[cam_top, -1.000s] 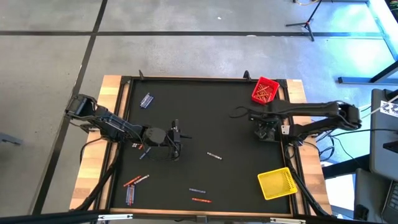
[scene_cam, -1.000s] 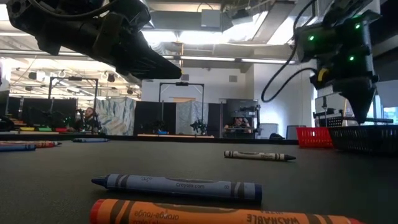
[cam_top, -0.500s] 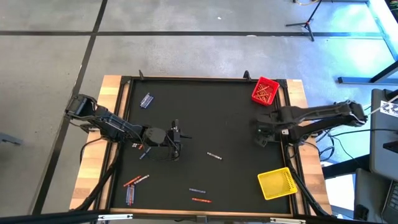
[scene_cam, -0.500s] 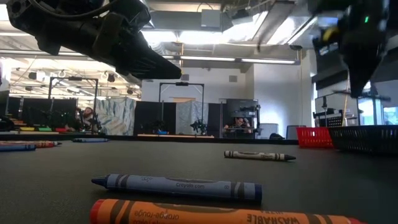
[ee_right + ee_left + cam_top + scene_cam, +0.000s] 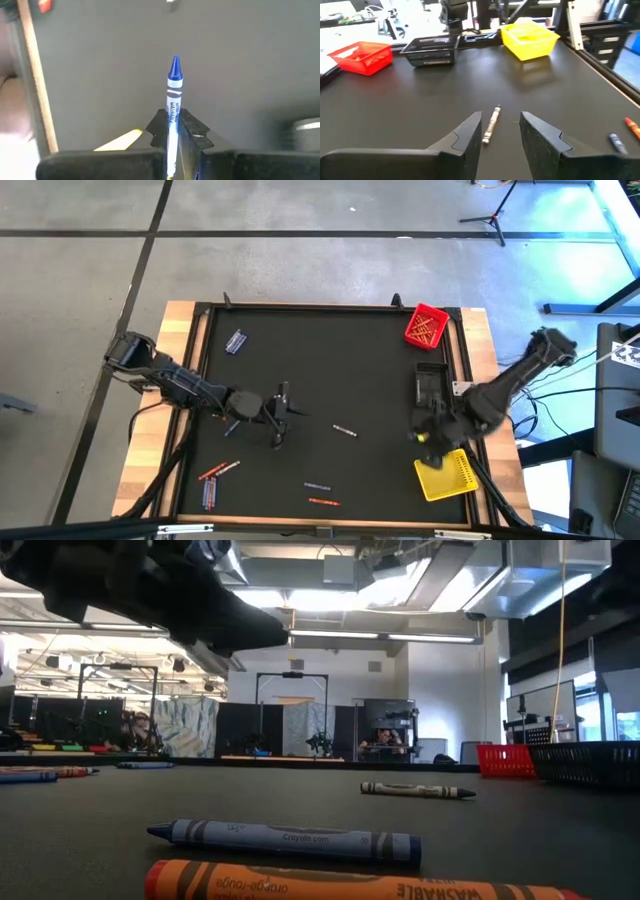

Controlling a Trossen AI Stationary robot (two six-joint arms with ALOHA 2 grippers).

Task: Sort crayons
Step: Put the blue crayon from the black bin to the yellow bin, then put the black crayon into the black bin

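Above the black table [image 5: 330,360], the right end effector [image 5: 172,131] clamps a blue crayon [image 5: 173,92] just beside the yellow bin [image 5: 447,474], while the left end effector [image 5: 501,131] hangs with fingers spread short of a grey crayon [image 5: 491,125] lying mid-table.

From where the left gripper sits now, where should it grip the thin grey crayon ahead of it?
Grip the thin grey crayon mid-shaft, coming straight down. It lies flat on the black mat, roughly in line between the open left gripper fingers, so closing across its narrow width should work.
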